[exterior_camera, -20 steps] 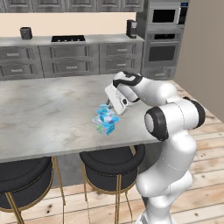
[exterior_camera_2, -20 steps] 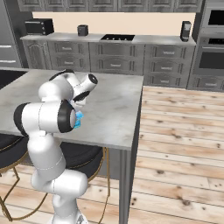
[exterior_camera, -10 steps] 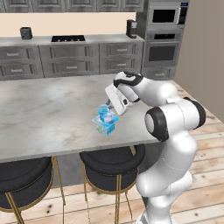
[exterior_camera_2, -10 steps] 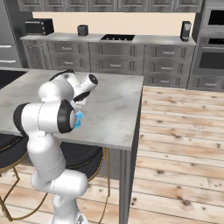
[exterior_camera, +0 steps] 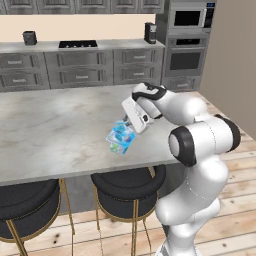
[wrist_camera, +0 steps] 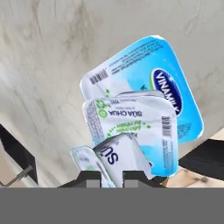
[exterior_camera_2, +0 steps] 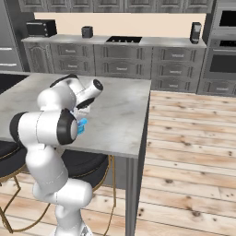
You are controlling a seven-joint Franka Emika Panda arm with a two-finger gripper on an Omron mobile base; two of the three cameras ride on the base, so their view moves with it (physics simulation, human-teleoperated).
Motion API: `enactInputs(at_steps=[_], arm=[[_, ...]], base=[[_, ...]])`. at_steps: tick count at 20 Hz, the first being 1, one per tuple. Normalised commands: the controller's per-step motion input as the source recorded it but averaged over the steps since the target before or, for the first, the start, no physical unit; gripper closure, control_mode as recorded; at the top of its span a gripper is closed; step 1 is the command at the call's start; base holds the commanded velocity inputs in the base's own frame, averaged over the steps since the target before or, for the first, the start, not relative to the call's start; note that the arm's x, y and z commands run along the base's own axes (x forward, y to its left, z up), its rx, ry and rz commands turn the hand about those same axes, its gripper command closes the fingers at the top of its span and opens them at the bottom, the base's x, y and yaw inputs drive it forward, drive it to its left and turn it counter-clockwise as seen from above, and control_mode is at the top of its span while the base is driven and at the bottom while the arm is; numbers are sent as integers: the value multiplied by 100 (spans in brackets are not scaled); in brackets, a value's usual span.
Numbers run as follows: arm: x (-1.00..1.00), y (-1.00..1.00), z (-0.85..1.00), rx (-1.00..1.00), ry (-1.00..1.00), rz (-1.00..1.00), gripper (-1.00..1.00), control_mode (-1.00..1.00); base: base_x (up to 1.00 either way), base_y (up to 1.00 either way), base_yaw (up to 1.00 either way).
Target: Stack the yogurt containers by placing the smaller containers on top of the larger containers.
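The gripper has moved from a second ago: the small cup (wrist_camera: 118, 159) is held clenched in the gripper (wrist_camera: 110, 177) just above the large pack (exterior_camera: 121, 137) near the worktop (exterior_camera: 60, 130) edge, not yet released.

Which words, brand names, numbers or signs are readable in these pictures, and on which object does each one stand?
"VINAMILK": on the large blue lid farthest from the camera.
"SUA CHUA": on the white lid in front of it.
"SU", partly hidden: on the small container just above the tool.
Barcodes and fine green print: too small to read.
Kitchen appliances: no readable text.
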Motion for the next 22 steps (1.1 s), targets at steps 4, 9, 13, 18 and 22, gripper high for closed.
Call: enactInputs(at_steps=[4, 9, 13, 18, 22], arm=[[-4, -11, 0, 0, -1, 0, 100, -100], [0, -5, 0, 0, -1, 0, 100, -100], [0, -1, -2, 0, 0, 0, 100, -100], [0, 2, -4, 0, 0, 0, 100, -100], [3, 10, -6, 0, 0, 0, 100, -100]], base=[[0, 0, 0], [0, 0, 0], [0, 0, 0], [0, 0, 0], [0, 0, 0]])
